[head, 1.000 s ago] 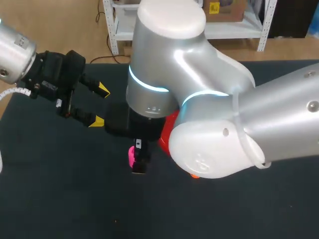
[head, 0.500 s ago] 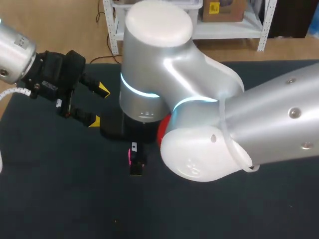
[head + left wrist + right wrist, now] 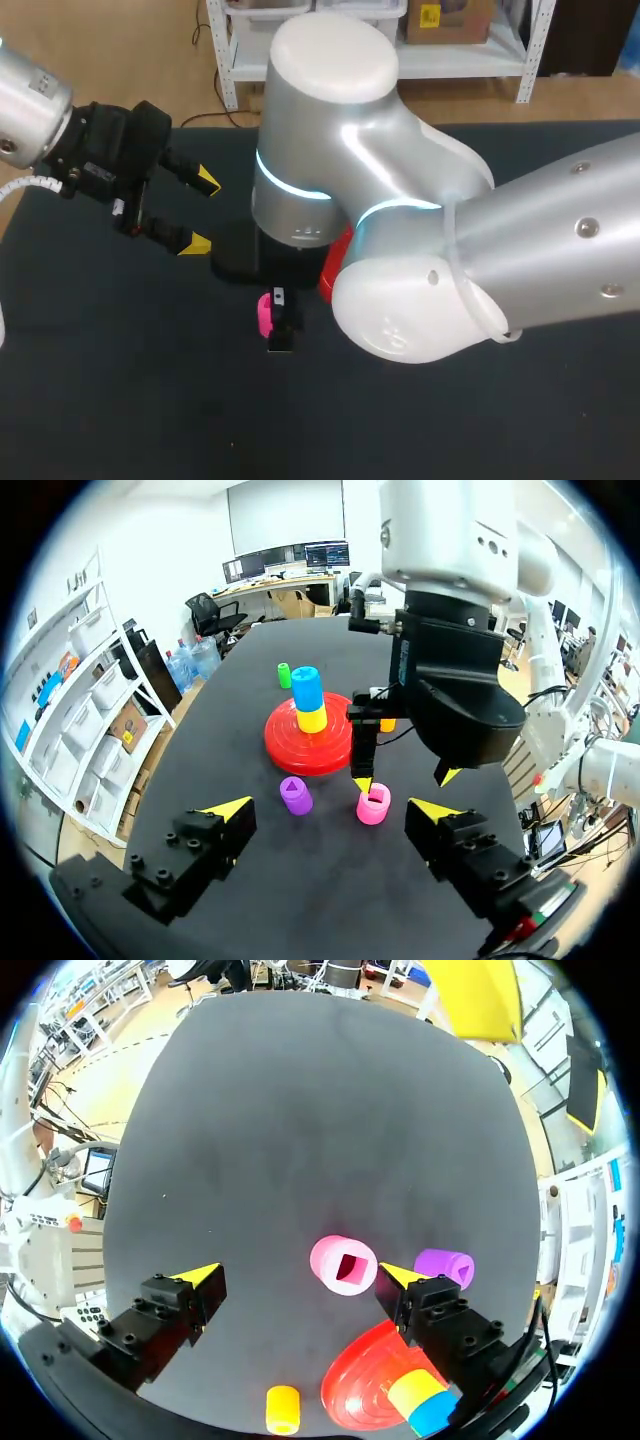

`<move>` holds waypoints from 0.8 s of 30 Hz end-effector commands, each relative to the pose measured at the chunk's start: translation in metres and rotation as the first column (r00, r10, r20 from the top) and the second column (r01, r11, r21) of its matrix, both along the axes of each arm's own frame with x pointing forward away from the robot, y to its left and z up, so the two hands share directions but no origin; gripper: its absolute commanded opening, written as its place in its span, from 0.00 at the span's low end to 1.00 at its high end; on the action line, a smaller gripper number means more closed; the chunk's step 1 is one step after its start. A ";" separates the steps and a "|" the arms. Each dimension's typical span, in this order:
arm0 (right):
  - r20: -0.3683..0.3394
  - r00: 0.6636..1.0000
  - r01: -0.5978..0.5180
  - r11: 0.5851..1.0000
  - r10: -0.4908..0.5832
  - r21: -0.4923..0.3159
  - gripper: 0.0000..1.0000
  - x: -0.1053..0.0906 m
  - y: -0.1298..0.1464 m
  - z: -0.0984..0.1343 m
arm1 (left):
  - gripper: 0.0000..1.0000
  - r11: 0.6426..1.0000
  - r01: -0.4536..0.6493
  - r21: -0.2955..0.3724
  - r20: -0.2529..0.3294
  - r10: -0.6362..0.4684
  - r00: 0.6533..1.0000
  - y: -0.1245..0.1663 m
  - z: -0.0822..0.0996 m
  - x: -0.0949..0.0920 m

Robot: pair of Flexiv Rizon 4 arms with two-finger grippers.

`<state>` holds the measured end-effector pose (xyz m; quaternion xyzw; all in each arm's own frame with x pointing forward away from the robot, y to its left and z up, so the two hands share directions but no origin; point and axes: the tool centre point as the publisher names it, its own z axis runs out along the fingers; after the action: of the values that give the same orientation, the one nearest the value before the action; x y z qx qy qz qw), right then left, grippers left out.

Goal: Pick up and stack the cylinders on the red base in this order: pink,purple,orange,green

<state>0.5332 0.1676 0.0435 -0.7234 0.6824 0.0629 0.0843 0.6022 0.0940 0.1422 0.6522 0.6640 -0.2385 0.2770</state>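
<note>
The pink cylinder stands upright on the table under my right gripper, between its open fingers and nearer one of them, touched by neither. In the head view the pink cylinder peeks out beside one right finger. The purple cylinder lies just outside that finger. The red base carries a yellow and a blue cylinder. The green cylinder stands beyond the base. The orange cylinder sits near the base. My left gripper hovers open and empty at the left.
My right arm covers the middle of the table in the head view and hides most of the red base. Dark table surface lies bare in front.
My right arm swayed slightly to the left and then back, so the pink cylinder shows again beside its finger. The left arm has kept still.
</note>
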 end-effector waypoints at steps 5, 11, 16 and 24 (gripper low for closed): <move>-0.002 1.000 -0.028 0.999 0.028 -0.015 1.00 0.004 0.004 -0.001 | 1.00 1.000 -0.001 0.001 0.001 0.001 1.000 0.000 -0.001 0.000; -0.004 0.999 -0.038 0.999 0.037 -0.030 1.00 0.007 0.006 -0.004 | 1.00 1.000 -0.001 0.001 0.001 0.001 1.000 0.000 -0.001 0.000; -0.004 0.999 -0.051 0.998 0.051 -0.040 1.00 0.006 0.009 -0.006 | 1.00 1.000 -0.001 0.001 0.001 0.001 1.000 0.000 -0.001 0.000; -0.021 0.996 -0.088 0.995 0.087 -0.037 1.00 0.006 0.009 -0.014 | 1.00 1.000 -0.001 0.001 0.001 0.001 1.000 0.000 -0.001 0.000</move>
<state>0.5369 0.1764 0.0308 -0.7527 0.6527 0.0584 0.0635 0.6022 0.0940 0.1422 0.6522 0.6640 -0.2385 0.2771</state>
